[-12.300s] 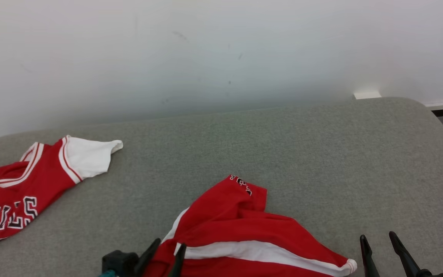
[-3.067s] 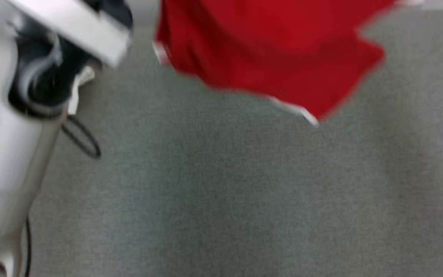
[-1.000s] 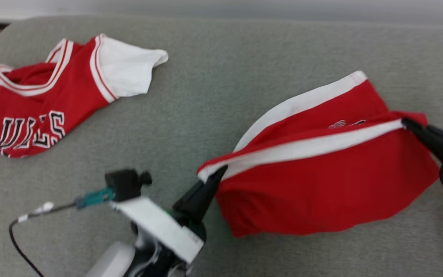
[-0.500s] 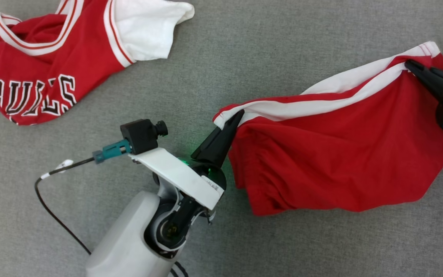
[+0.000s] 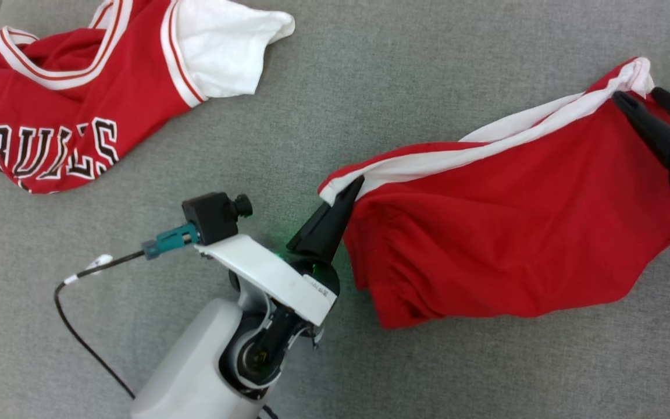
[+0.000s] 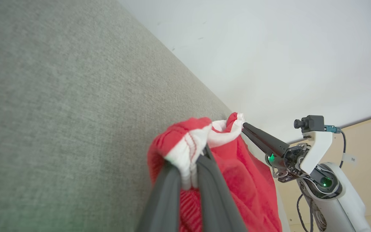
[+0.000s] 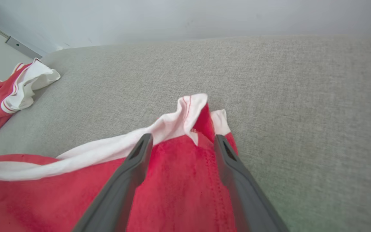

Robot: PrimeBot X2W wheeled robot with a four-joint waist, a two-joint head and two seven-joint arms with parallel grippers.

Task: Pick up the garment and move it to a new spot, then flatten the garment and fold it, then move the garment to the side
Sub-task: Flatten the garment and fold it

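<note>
Head view: red shorts (image 5: 503, 233) with a white stripe lie on the grey surface (image 5: 370, 75), stretched from centre to 3 o'clock, with a Bulls jersey (image 5: 79, 99) at 10 o'clock. The left claw (image 5: 351, 187) pinches one corner; the right claw (image 5: 640, 98), at 2 o'clock, gapes over the other.

Left wrist view: the closed fingers (image 6: 169, 196) clamp white-edged cloth at 6 o'clock.

Right wrist view: the spread fingers (image 7: 121, 187) straddle loose fabric, gripping nothing.

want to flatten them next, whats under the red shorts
The red shorts rest on the grey cushion, which shows all round them. The open right end effector sits over one corner. Anything beneath the cloth itself is covered.
</note>
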